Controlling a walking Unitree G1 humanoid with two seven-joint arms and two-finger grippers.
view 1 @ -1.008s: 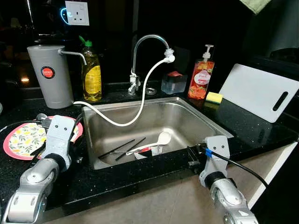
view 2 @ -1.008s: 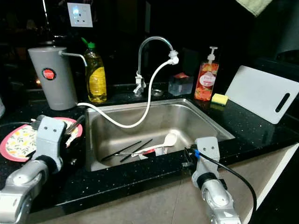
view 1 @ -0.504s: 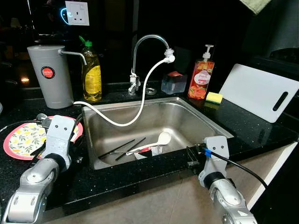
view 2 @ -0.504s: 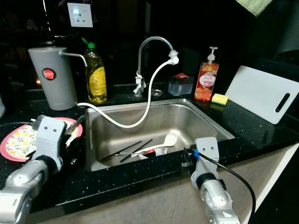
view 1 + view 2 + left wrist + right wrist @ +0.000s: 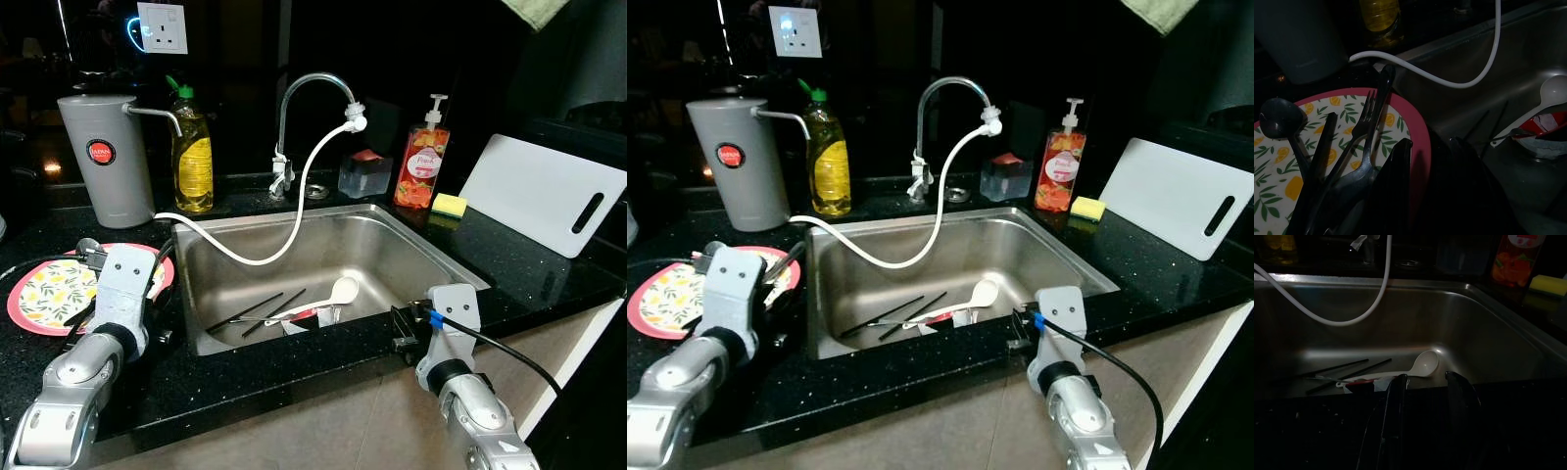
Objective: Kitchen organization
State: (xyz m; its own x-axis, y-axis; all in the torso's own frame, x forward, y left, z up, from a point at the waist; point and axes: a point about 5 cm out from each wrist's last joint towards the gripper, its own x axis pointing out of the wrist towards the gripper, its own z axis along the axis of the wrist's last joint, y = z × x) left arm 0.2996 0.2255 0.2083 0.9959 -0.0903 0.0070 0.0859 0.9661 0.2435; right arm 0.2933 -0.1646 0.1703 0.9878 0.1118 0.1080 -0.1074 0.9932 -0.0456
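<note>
Where the black speckled counter (image 5: 549,274) meets a dark, dim wall, a steel sink (image 5: 411,257) holds black chopsticks (image 5: 257,312) and a white ladle (image 5: 338,292). A white hose (image 5: 294,220) loops from the faucet (image 5: 294,108) over the basin. Left of it, a pink leaf-patterned plate (image 5: 1283,161) carries a fork (image 5: 1362,134) and dark utensils. The left gripper (image 5: 1430,161), fingers apart, hovers at the plate's edge; the right gripper (image 5: 1425,387), fingers apart and empty, sits at the sink's front rim. A white cutting board (image 5: 549,191) leans at the right.
</note>
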